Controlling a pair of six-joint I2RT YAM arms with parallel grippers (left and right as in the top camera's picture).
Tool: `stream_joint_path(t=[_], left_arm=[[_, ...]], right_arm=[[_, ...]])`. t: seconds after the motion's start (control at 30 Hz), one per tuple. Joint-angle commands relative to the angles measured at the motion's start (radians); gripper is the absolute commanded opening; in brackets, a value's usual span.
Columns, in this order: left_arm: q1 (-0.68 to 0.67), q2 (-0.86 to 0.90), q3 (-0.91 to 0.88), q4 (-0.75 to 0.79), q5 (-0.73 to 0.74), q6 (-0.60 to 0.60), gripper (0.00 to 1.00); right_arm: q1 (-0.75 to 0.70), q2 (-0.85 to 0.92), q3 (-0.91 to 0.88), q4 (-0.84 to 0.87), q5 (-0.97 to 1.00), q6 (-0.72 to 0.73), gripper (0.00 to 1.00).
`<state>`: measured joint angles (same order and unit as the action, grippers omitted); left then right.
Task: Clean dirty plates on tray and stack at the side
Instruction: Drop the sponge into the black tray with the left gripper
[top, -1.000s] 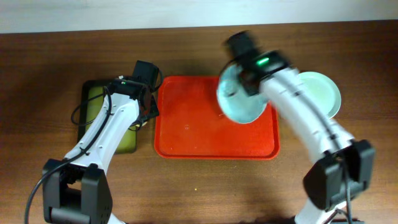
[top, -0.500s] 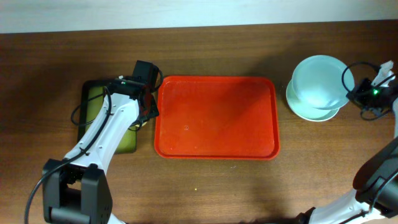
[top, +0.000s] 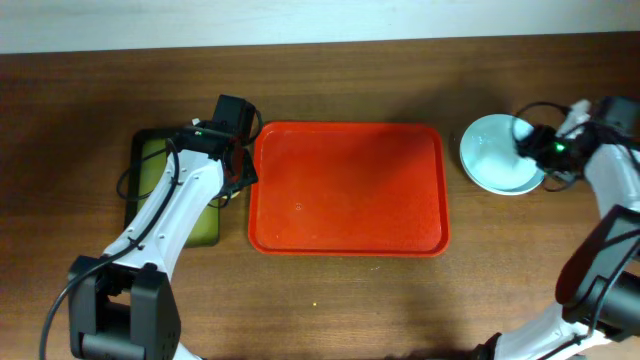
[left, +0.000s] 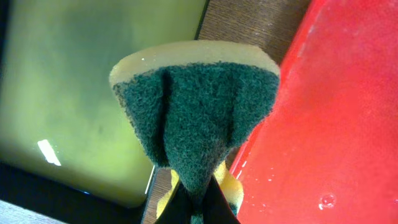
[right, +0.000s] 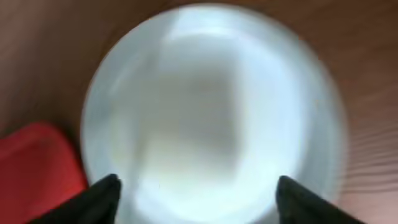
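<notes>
Pinching a folded sponge (left: 196, 106), coarse green over yellow foam, the left gripper (left: 194, 208) grips tight; the right gripper (right: 202, 193) gapes wide above round, blurred plates (right: 211, 118) near the right edge of the tabletop (top: 320, 300).

The red tray (left: 336, 124) looks like smooth glossy plastic, with a few wet beads shining on it. The sponge (left: 196, 106) is soft yellow foam with a rough, fuzzy dark-green scouring face. The small tray (left: 81, 93) on the left has a slick olive-green inside that catches glare. The table (top: 350, 300) is dark wood grain, fairly matt. The plates (top: 495, 160) on the right look smooth with a soft sheen
</notes>
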<state>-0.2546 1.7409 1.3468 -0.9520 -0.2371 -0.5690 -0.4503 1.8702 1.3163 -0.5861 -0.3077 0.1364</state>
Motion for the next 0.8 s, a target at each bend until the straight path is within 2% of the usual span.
stream_joint_path(t=[0.0,0.2,0.3,0.47,0.53,0.7,0.73,0.77], left_arm=[[0.008,-0.006,0.013,0.045,0.008,0.008,0.00],[0.140,0.000,-0.008,0.064,0.005,-0.146,0.00],[0.184,0.000,-0.039,0.108,0.004,-0.171,0.00],[0.205,0.007,-0.061,0.137,-0.074,-0.374,0.00],[0.205,0.027,-0.077,0.137,-0.064,-0.457,0.03],[0.204,0.114,-0.094,0.143,-0.020,-0.457,0.03],[0.204,0.127,-0.094,0.146,-0.021,-0.456,0.04],[0.204,0.140,-0.094,0.148,-0.021,-0.455,0.13]], right_arm=[[0.071,-0.028,-0.005,-0.037,-0.005,0.065,0.99],[0.152,-0.256,-0.005,-0.139,-0.006,0.133,0.99],[0.217,-0.384,-0.005,-0.155,-0.005,0.134,0.99],[0.363,-0.515,-0.005,-0.183,-0.005,0.134,0.99],[0.432,-0.544,-0.005,-0.184,0.016,0.135,0.99],[0.564,-0.568,-0.005,-0.184,0.088,0.143,0.99],[0.575,-0.569,-0.005,-0.184,0.090,0.143,0.99],[0.592,-0.571,-0.005,-0.184,0.105,0.143,0.99]])
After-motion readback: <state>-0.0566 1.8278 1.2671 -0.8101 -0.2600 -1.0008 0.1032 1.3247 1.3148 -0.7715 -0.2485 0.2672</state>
